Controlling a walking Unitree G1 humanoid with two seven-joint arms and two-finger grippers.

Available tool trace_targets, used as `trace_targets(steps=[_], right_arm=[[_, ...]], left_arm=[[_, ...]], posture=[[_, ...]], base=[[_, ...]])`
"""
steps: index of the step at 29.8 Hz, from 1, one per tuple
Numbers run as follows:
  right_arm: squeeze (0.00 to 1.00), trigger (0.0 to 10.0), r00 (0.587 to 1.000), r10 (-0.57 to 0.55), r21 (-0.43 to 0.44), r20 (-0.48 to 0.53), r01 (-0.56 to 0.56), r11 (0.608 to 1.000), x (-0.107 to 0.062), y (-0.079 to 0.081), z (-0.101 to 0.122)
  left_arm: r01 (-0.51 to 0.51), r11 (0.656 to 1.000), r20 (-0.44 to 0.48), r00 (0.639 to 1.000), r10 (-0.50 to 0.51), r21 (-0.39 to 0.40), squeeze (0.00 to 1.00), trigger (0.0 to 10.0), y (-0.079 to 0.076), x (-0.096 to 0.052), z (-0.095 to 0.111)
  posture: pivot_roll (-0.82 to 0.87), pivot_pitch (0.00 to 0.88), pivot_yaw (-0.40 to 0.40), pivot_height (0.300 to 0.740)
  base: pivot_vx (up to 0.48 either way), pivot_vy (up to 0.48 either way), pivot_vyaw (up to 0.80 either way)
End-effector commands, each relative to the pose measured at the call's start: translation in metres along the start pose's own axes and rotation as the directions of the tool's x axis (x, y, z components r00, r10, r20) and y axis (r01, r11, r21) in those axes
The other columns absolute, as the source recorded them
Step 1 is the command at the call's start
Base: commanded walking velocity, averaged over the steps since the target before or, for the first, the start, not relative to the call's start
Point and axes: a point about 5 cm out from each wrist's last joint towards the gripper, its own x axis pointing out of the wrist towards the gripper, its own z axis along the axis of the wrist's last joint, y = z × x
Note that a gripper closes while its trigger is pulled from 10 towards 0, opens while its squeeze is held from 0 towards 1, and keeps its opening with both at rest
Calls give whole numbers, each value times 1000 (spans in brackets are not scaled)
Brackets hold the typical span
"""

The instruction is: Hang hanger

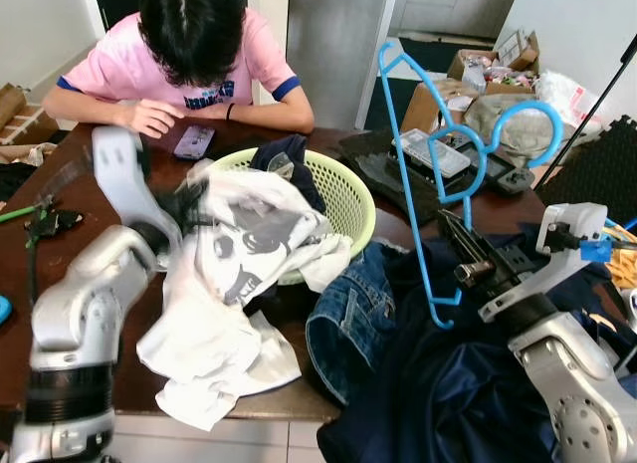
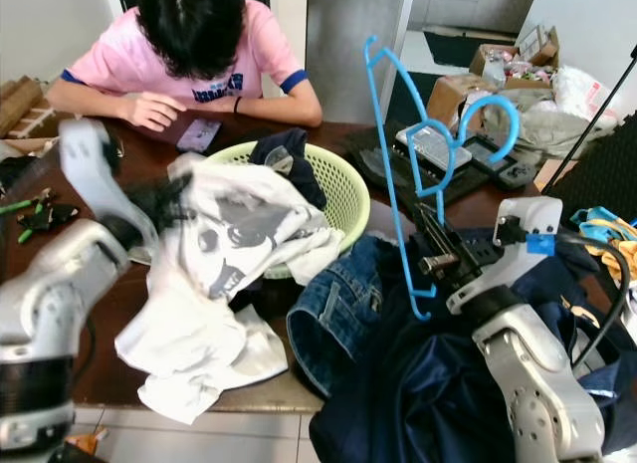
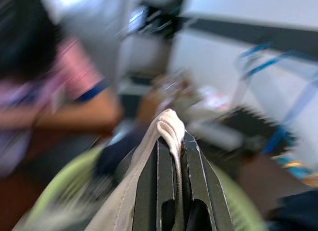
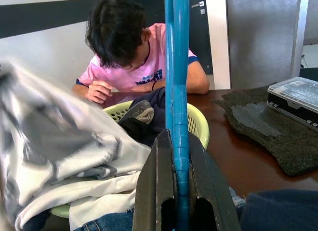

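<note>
Left eye view: the right tool point(image 1: 460, 246) was clenched on a blue hanger point(image 1: 430, 174), gripping its bar low down. The hanger stood nearly upright above the right end of the brown surface point(image 1: 20, 314), one shoulder end at the top and its round hook on the right side. Right wrist view confirmed it: the blue bar ran straight up between the two black fingers point(image 4: 155, 191), pinched tight.

The left tool point(image 3: 171, 161) was raised over the left half of the surface, blurred, and clamped on a fold of a white T-shirt point(image 1: 234, 284). Left wrist view showed pale cloth bunched between the closed fingers point(image 3: 149, 186). The shirt, printed with a dark graphic, draped from the tool down across the front edge of the surface and over the rim of a light green basket point(image 1: 353, 199).

The basket sat near the middle of the surface with dark clothing inside. Blue jeans point(image 1: 348, 324) lay just beside it toward the front edge, touching a heap of navy cloth point(image 1: 438, 403) at the front right corner. A black mat point(image 1: 393, 179) and a clear case point(image 1: 433, 152) lay toward the far right.

A person in a pink shirt point(image 1: 129, 60) leaned on the far edge, forearms on the surface, a phone point(image 1: 194, 141) beside one hand.
</note>
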Motion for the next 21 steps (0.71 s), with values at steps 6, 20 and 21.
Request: trace_targets(steps=[6, 20, 21], right_arm=[[0, 10000, 1000, -3, -18, 5, 3, 1000, 0, 0, 2], [0, 10000, 1000, -9, -24, 0, 9, 1000, -1, -1, 3], [0, 10000, 1000, -9, -24, 0, 9, 1000, -1, -1, 3]], left_arm=[[341, 939, 96, 937, -336, -45, 0, 0, -41, 7, 30], [443, 892, -439, 822, -363, 92, 0, 9490, -55, -18, -84], [443, 892, -439, 822, -363, 92, 0, 9490, -55, -18, -84]], posture=[[45, 87, -57, 740], [38, 97, -59, 740], [38, 97, -59, 740]], base=[[0, 0, 0], [0, 0, 0], [0, 0, 0]])
